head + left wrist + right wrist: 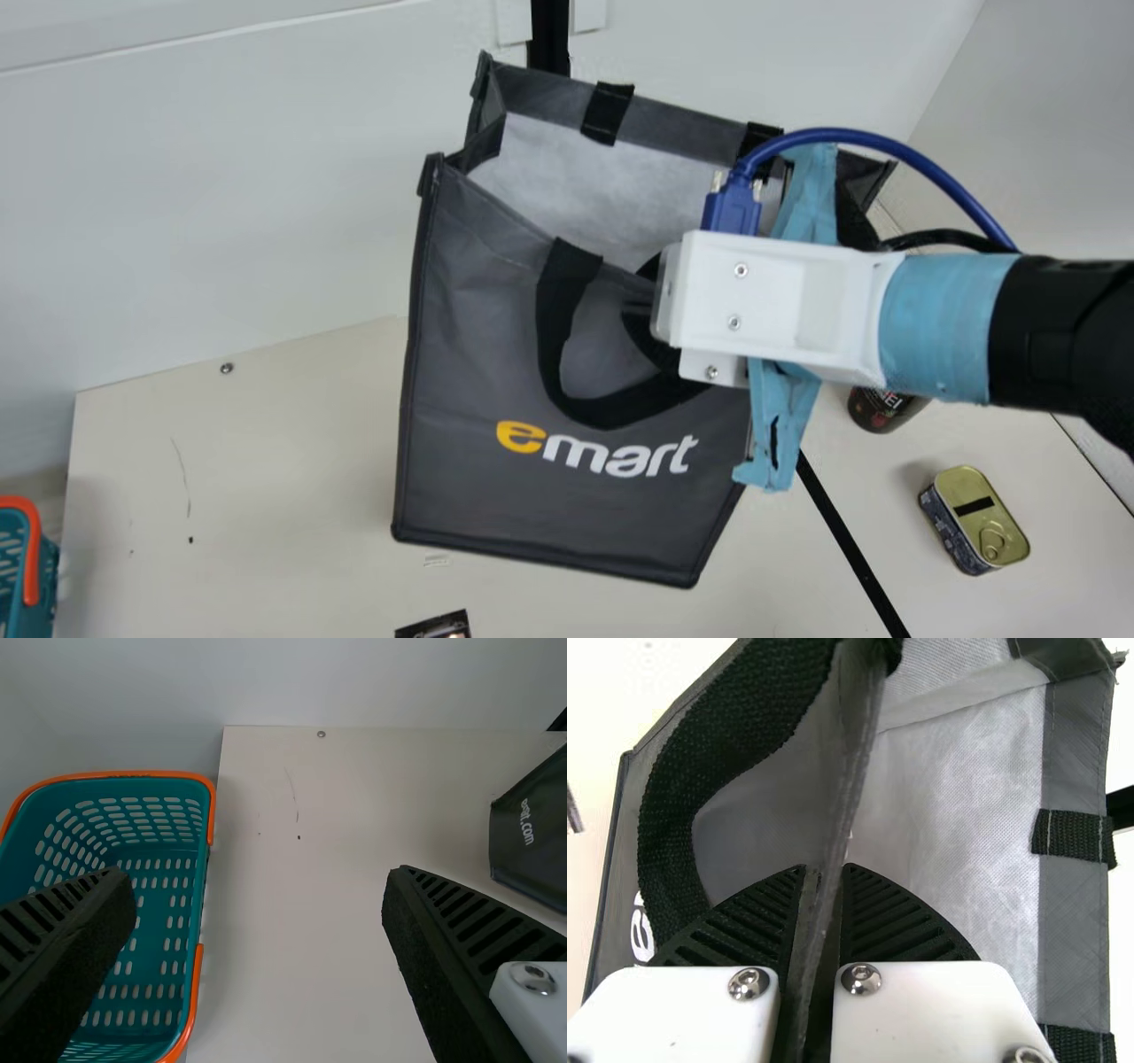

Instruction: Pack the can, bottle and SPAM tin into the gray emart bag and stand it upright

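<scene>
My right gripper (660, 306) is at the gray emart bag's front rim in the main view. In the right wrist view the right gripper (824, 873) is shut on the rim of the bag (957, 797), with a black handle loop beside it. The bag (496, 372) hangs or stands somewhat tilted, mouth open; whether its base touches the table I cannot tell. Pale lining shows inside. The tin (985, 518) lies right of the bag, near a dark rounded container (881, 409) partly behind my right arm. My left gripper (259, 875) is open and holds nothing.
A teal basket with an orange rim (197, 992) stands at the table's left side. A small dark printed item (436, 626) is at the main view's bottom edge. White walls rise behind the table (239, 470) and at its right.
</scene>
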Controlling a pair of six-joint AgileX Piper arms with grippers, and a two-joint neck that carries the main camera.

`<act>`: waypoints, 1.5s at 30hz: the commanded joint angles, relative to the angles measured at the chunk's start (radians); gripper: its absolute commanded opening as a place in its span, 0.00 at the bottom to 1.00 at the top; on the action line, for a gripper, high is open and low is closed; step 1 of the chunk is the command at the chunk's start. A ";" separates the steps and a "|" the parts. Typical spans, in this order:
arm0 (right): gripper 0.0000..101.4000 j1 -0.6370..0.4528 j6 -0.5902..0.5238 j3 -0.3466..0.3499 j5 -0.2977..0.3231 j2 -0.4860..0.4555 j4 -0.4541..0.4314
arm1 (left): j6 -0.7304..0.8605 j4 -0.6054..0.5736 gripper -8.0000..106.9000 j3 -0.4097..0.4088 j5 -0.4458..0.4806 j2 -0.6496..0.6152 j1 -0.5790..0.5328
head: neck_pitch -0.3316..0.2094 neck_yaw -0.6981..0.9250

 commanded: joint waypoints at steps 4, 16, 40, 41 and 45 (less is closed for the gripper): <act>0.00 0.030 0.024 0.027 0.001 -0.012 -0.013 | 0.000 0.000 0.85 0.000 0.000 0.000 0.000 | -0.023 -0.002; 0.00 0.099 0.087 0.097 0.001 -0.050 -0.039 | 0.000 0.000 0.85 0.000 0.000 0.000 0.000 | -0.023 -0.002; 0.76 0.195 0.240 0.113 0.001 -0.126 -0.053 | 0.000 0.000 0.85 0.000 0.000 0.000 0.000 | -0.023 -0.002; 0.79 0.198 0.248 0.110 0.001 -0.128 -0.053 | 0.000 0.000 0.85 0.000 0.000 0.000 0.000 | -0.023 -0.002; 0.92 0.205 0.276 0.097 0.001 -0.134 -0.049 | 0.000 0.000 0.85 0.000 0.000 0.000 0.000 | -0.023 -0.002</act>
